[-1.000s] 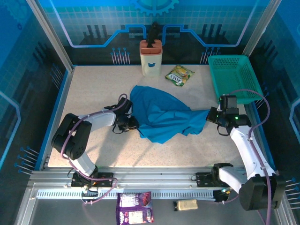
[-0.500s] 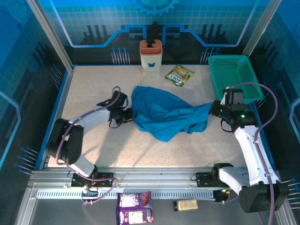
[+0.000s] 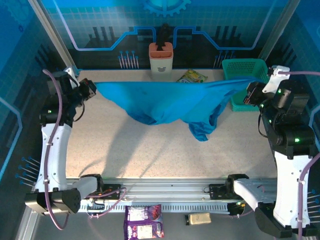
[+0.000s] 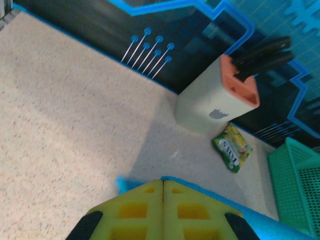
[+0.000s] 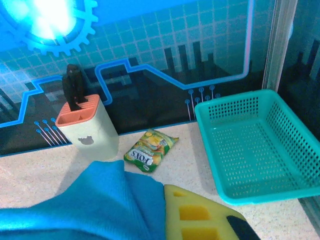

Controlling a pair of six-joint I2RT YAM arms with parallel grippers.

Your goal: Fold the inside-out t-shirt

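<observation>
Sagging soft blue t-shirt [image 3: 160,102], speckled table [image 3: 125,150], teal mesh basket [image 3: 245,69]

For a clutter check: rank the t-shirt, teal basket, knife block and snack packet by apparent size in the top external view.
1. t-shirt, clearly largest, though held up nearer the camera.
2. teal basket.
3. knife block.
4. snack packet, partly behind the t-shirt.

Bare tabletop [image 3: 150,150] below shirt [image 3: 165,102] (basket [image 3: 242,69] right)
</observation>
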